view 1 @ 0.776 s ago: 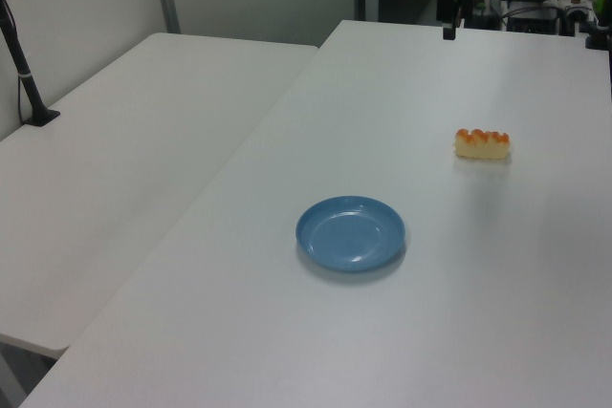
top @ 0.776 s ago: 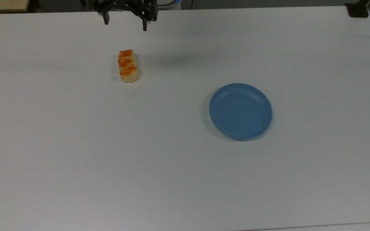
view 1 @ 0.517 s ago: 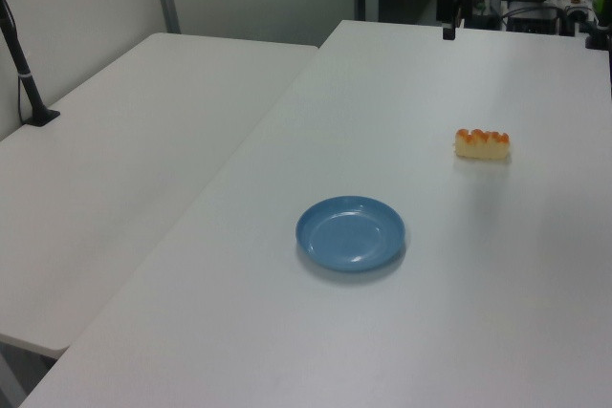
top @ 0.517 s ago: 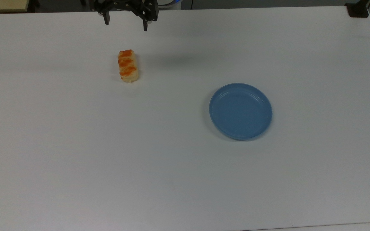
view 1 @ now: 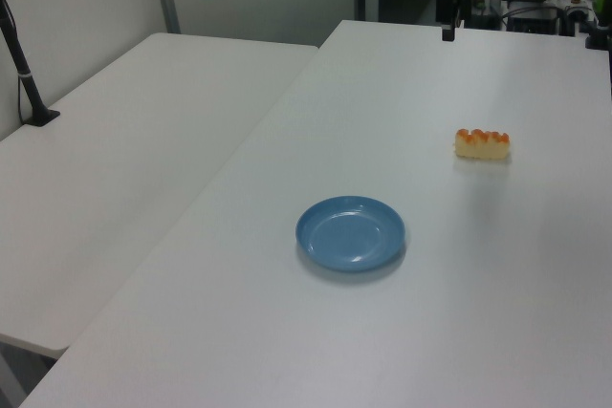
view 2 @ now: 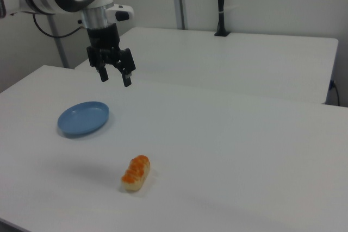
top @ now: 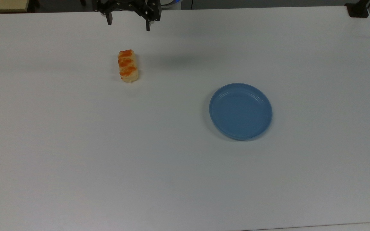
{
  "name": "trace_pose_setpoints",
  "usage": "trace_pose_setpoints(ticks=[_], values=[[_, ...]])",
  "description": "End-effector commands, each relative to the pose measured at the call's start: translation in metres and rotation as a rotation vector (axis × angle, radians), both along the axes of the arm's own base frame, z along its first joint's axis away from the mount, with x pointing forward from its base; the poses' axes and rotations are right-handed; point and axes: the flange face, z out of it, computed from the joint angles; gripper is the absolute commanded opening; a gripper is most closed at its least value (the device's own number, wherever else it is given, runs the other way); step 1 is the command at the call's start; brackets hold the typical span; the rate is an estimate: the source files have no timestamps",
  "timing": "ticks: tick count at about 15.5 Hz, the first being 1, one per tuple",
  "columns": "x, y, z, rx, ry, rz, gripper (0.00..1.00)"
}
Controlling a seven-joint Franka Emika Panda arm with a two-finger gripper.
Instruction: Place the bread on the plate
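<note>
The bread (top: 127,65) is a pale-yellow roll with orange glaze, lying on the white table (top: 75,144) toward the top view's upper left; it also shows as the bread (view 1: 482,143) in the left view and the bread (view 2: 135,173) in the right view. The blue plate (top: 240,111) sits empty to the top view's right of it, seen also as the plate (view 1: 350,233) and the plate (view 2: 84,118). My gripper (top: 128,26) hangs open above the table's far edge, beyond the bread, holding nothing. In the right view my gripper (view 2: 115,79) hovers high over the table.
A second white table (view 1: 124,160) adjoins on the left view's left, with a black post (view 1: 24,69) standing on it. A black clamp (top: 357,9) sits at the top view's upper right corner. Open tabletop lies between bread and plate.
My gripper has drifted slightly toward the top view's right, staying open. The bread and plate have not moved.
</note>
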Motion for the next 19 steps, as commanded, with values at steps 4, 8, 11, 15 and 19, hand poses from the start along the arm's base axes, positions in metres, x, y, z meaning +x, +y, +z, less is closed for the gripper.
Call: trace_pose_setpoints(ticks=[4, 8, 11, 15, 19], values=[[-0.006, 0.012, -0.048, 0.01, 0.064, 0.033, 1.0], [-0.012, 0.006, -0.129, -0.021, 0.065, 0.055, 1.0], [-0.021, 0.004, -0.183, -0.052, 0.113, 0.131, 1.0], [-0.027, -0.007, -0.22, -0.063, 0.154, 0.186, 1.0], [-0.029, -0.023, -0.243, -0.06, 0.208, 0.238, 1.0]])
